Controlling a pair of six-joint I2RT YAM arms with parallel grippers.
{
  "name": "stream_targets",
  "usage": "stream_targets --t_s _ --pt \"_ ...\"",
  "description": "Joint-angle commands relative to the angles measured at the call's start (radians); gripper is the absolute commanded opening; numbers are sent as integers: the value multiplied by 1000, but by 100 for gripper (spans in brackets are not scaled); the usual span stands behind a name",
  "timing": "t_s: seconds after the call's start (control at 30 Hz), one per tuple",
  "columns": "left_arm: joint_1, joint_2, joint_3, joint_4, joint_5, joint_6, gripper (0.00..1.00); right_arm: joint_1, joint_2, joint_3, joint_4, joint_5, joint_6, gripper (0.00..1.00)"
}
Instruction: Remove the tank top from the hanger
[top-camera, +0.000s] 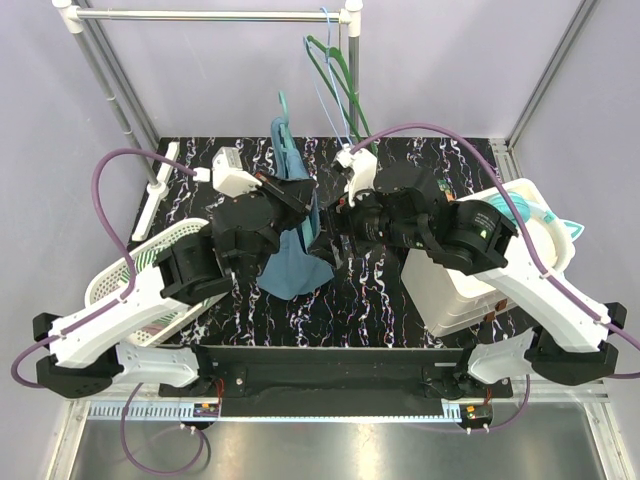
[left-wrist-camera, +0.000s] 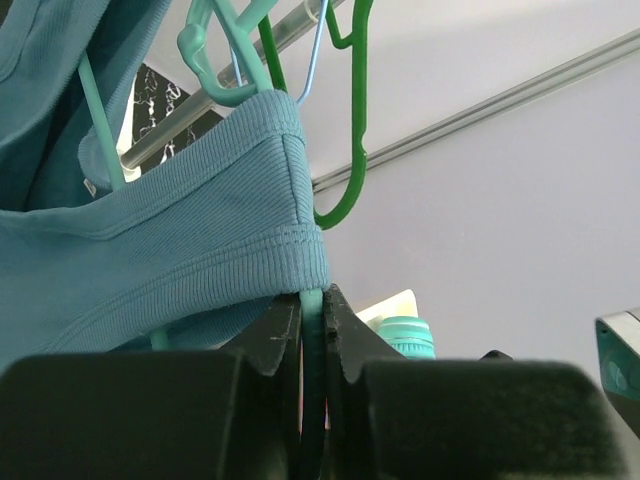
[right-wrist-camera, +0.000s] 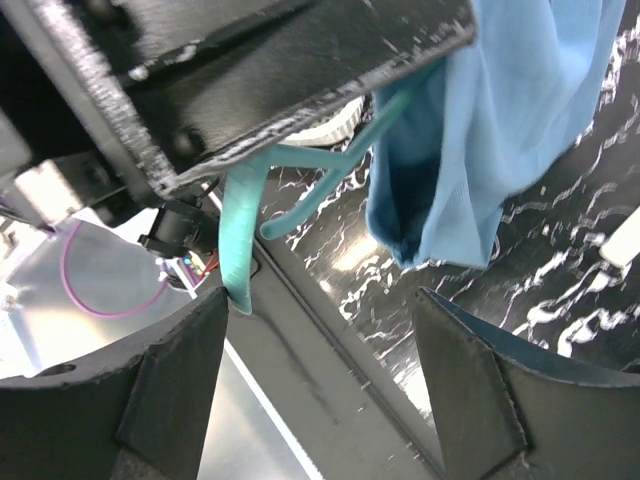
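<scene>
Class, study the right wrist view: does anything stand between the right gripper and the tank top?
Nothing visible does. The right gripper is open with the tank top hanging clear beyond its fingers; the left gripper, clamping the hanger, sits to one side.

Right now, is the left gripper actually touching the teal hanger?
Touching. The left wrist view shows the left gripper clamped on the teal hanger, just below the tank top.

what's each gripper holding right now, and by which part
The left gripper is shut on the teal hanger, pinching its thin frame just below the ribbed edge of the tank top. The right gripper is open and holds nothing.
</scene>
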Motion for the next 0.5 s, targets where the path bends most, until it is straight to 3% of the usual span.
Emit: stream_targets --t_s 0.0,0.47 --pt "-6 -55 7 49 -11 -36 0 6 -26 -20 111 1 -125 78" --pt "-6 -49 -15 59 73 -53 0 6 1 -72 264 -105 -214 77"
